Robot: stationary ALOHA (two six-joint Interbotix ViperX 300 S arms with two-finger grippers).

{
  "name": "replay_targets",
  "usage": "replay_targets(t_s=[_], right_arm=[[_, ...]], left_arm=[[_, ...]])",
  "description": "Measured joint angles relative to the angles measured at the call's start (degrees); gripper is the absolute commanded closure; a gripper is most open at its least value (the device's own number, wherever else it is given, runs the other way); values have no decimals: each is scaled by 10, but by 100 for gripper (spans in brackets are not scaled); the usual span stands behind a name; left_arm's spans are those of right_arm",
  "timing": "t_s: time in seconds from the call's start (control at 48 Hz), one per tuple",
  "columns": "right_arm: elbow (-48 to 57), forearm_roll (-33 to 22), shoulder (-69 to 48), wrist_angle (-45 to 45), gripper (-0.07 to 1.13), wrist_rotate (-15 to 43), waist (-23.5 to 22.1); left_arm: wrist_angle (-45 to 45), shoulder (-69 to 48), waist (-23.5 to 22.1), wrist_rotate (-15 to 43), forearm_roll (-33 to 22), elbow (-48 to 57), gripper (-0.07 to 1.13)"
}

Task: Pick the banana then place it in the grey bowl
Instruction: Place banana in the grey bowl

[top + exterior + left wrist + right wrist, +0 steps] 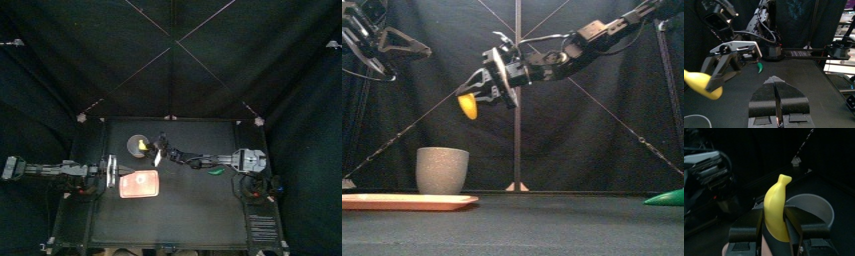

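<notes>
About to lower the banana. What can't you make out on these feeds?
Green toy: the front view's right edge cuts it off; too small elsewhere to identify.
Grey cup inside: the front view is level with it; in the right wrist view the banana and right gripper cover part.
Whether the banana is over the cup: top view too small.

Yellow banana [468,105] clamped in right gripper [477,97], aloft above grey bowl [442,170]; bowl tall, upright on table [569,225].
</notes>
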Motion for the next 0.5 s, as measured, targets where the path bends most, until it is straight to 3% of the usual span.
replay_targets(t_s=[0.229,0.5], right_arm=[[-73,0,58,-2,49,-1,-11],[-79,9,69,11,45,-1,-29]], left_arm=[[0,0,4,0,0,1,104],[0,0,4,0,-1,1,104]])
